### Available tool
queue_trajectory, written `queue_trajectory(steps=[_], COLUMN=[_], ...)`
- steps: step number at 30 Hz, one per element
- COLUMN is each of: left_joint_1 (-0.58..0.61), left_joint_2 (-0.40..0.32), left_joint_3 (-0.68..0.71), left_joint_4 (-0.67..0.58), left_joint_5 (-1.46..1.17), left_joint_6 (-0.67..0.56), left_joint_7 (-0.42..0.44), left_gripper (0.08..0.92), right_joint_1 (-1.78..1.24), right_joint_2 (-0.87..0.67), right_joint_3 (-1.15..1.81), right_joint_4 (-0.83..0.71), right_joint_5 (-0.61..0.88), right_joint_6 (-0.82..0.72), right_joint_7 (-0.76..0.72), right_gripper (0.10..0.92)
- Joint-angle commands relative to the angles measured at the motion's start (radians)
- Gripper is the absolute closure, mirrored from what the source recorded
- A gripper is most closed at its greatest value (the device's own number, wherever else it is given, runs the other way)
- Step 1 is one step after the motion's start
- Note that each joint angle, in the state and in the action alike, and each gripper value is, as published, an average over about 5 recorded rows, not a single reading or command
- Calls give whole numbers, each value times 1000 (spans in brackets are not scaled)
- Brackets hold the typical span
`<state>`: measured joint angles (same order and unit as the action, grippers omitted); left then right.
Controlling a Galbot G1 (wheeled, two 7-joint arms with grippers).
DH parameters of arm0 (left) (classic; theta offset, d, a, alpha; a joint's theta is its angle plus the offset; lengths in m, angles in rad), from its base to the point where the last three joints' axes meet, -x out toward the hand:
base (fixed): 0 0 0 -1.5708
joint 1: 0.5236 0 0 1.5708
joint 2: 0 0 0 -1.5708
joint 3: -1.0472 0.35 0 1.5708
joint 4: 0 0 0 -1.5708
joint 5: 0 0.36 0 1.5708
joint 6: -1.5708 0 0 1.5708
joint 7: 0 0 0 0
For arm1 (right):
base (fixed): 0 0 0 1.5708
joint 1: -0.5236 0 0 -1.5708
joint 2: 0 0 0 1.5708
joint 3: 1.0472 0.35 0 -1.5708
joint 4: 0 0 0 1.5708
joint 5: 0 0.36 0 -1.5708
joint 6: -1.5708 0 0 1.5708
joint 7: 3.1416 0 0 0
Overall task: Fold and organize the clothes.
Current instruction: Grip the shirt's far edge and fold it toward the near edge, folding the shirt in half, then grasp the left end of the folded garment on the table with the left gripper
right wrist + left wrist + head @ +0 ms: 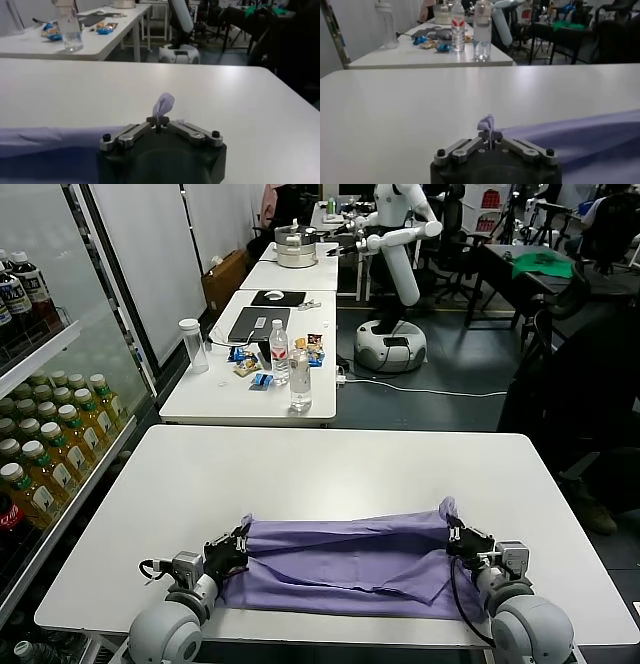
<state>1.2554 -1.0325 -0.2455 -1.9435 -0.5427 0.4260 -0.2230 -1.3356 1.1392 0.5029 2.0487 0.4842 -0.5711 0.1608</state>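
Because each end is pinched, the lavender T-shirt lies stretched in a flat band along the near edge of the table. Left hand and right hand each press shut on a corner (a small tuft pokes above the fingers), probably keeping the fabric taut for a fold.

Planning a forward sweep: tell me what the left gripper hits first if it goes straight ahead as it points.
Nothing close: ahead of the left gripper, shut on the T-shirt, lies bare white table. Beyond its far edge, probably the water bottles.
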Motion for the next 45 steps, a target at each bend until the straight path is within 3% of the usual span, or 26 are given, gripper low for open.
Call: queue_trajectory(steps=[1,11,19,23,27,38,45], left_joint_1=[19,186,201,196,195,161,158], left_joint_2=[-10,-113,-199,-218,-219,-203,-106], left_joint_3=[-4,-21,-3,2,3,-54,-228], left_joint_4=[-6,-152,-55,-21,-7,2,-46], left_joint_5=[55,217,247,262,253,78,-13], left_joint_6=[-13,-107,-107,-92,-87,-95,-99], left_joint_7=[-7,-145,-212,-223,-219,-180,-152], left_gripper=[787,501,269,194,256,575,766], right_joint_1=[-30,-132,-184,-188,-192,-193,-197], right_joint_2=[15,26,30,32,32,25,10], right_joint_3=[0,62,94,95,98,108,130], right_joint_4=[5,86,113,118,121,130,141], right_joint_5=[-38,-73,-75,-74,-73,-59,-35], right_joint_6=[-5,17,27,29,30,32,33], right_joint_7=[-3,-24,-28,-27,-27,-26,-25], right_gripper=[797,504,289,214,204,203,203])
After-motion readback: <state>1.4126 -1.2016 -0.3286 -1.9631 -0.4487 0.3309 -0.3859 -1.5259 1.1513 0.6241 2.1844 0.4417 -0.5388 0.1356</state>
